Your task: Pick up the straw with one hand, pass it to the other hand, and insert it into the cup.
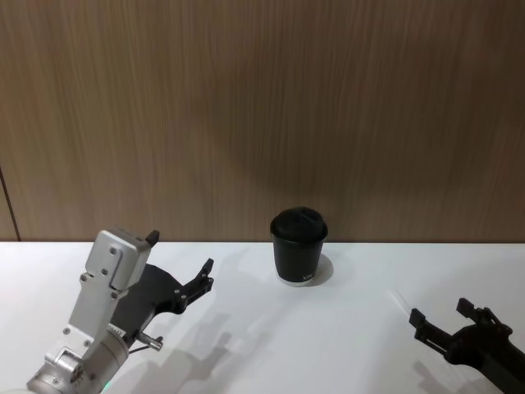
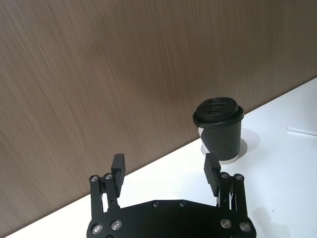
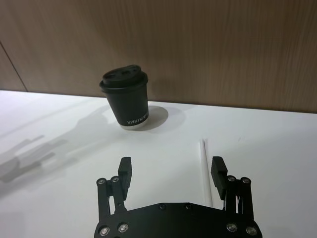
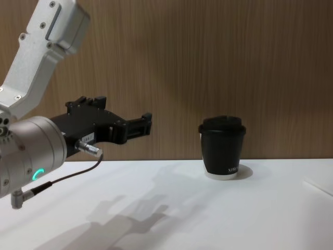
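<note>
1. Right gripper (image 1: pixel 441 312): low at the near right of the white table (image 1: pixel 246 353). Its jaws are spread wide and there is nothing between them.
2. Left gripper (image 1: pixel 180 253): at the near left, held up off the table on a big silver wrist (image 4: pixel 31 151) with a green ring lit. Its jaws are also spread and hold nothing. The fingertips point across toward the middle of the table.
3. Straw (image 3: pixel 205 168): thin and white, lying flat on the table just ahead of the right gripper. In the right wrist view it runs in between the open fingers (image 3: pixel 218 171), much closer to one than the other. It looks untouched, though from that angle I can't be sure how far above it the finger sits.
4. Cup (image 1: pixel 299 246): black with its lid on, standing upright farther back near the middle of the table. It is close to the wall and well apart from both grippers. The straw lies to its right, nearer the robot.
5. Wall (image 1: pixel 246 98): brown wood-grain panelling directly behind the table edge.
</note>
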